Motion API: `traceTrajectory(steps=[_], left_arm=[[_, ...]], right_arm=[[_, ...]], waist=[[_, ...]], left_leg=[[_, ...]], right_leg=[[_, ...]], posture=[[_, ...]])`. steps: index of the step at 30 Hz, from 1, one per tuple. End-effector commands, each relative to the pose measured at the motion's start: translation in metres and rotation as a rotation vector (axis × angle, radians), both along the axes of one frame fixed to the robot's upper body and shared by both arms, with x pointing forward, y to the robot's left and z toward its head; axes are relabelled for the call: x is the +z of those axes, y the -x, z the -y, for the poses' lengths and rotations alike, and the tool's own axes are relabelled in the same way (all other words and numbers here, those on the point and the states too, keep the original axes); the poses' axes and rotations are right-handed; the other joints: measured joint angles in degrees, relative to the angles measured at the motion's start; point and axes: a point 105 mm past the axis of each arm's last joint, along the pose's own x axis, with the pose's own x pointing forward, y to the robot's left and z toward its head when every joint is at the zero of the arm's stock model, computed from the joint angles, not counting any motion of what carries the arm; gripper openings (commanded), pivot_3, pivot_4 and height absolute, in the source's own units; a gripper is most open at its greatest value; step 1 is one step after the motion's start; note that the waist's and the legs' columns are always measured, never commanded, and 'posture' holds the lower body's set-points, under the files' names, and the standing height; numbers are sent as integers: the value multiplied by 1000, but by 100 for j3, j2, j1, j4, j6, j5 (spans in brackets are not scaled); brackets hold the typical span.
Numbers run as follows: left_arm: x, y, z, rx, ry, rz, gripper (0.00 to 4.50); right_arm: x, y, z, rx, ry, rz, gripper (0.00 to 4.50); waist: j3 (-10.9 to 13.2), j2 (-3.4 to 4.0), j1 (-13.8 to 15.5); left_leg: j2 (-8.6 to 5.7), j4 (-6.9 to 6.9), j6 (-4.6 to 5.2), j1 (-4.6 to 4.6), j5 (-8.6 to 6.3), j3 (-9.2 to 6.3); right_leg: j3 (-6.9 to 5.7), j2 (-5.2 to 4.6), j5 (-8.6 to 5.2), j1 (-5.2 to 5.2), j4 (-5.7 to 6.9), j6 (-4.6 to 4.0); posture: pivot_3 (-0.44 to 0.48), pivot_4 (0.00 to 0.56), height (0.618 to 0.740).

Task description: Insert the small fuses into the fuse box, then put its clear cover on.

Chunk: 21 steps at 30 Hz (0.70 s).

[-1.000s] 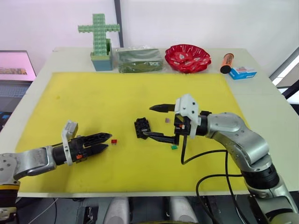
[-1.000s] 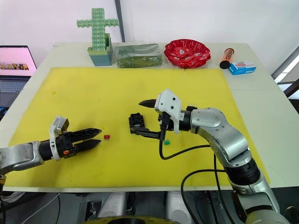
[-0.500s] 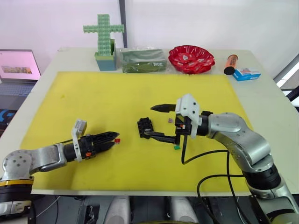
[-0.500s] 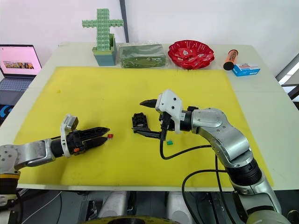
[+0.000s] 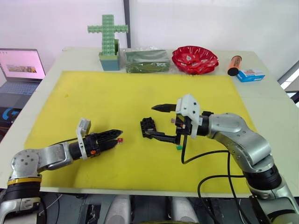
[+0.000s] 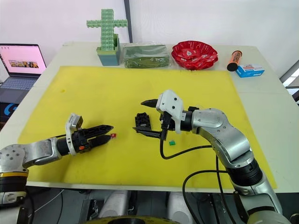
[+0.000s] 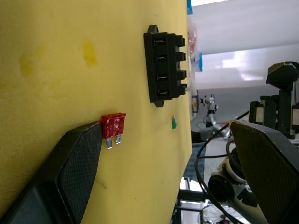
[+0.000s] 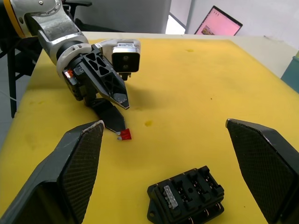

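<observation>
Left gripper (image 5: 117,136): lower left of the left eye view, low over the yellow mat (image 5: 93,102). Fingers parted, holding nothing. In the left wrist view one finger (image 7: 77,163) touches the red fuse; the other stands well apart.

Red fuse (image 5: 120,139): lies flat on the mat at the left gripper's tips, two metal prongs visible in the left wrist view. Not clamped.

Right gripper (image 5: 156,121): centre of the left eye view, fingers spread wide, one above the fuse box and one just below it. Holding nothing.

Fuse box (image 5: 148,127): black block on the mat, centre of frame, between the right gripper's fingers. The right wrist view shows one grey piece (image 8: 170,197) seated in a slot; the other slots look unfilled.

Green fuse (image 5: 178,147): on the mat just below the right gripper's body, right of centre.

Purplish-brown fuse (image 5: 173,121): small piece on the mat near the right gripper, partly hidden.

Clear cover: cannot be made out.

Back edge of table (image 5: 275,93), upper frame, from left to right: green brick cross (image 5: 108,35), clear-wrapped green package (image 5: 146,60), red bowl (image 5: 195,59), orange tube (image 5: 234,64), blue box (image 5: 250,74).

Laptop (image 5: 21,70): upper left, off the table.
</observation>
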Motion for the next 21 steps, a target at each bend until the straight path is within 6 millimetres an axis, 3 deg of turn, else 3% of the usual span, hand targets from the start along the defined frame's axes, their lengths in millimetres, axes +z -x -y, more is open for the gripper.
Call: traceTrajectory(steps=[1,10,12,18,21], left_arm=[[-26,7,-4,18,-88,-82,3851],[-42,13,-19,58,-185,-115,560],[-45,15,-22,67,-204,-121,40],[-38,15,-21,74,-165,-98,40],[-12,11,-15,54,-121,30,40]], right_arm=[[12,4,1,1,-17,52,4500],[13,2,0,-7,-28,52,4500],[13,1,0,-9,-30,52,4500],[12,0,1,-11,-28,50,4500],[12,0,2,-9,-23,38,4500]], waist=[[-1,0,-10],[-4,7,-51],[-12,20,-63],[-18,32,-153],[-16,28,-156]], left_leg=[[-1,0,2,0,-1,1],[0,-29,20,0,3,3],[2,-33,20,2,4,3],[2,-38,19,11,5,-4],[3,-39,20,8,5,-5]], right_leg=[[-1,-3,0,1,-4,0],[-14,0,0,-1,-10,0],[-14,3,0,-2,-10,1],[-19,8,-1,-2,-9,1],[-22,9,-1,-3,-9,2]], posture=[[0,150,740],[0,150,740],[0,150,740],[0,150,740],[0,150,740]])
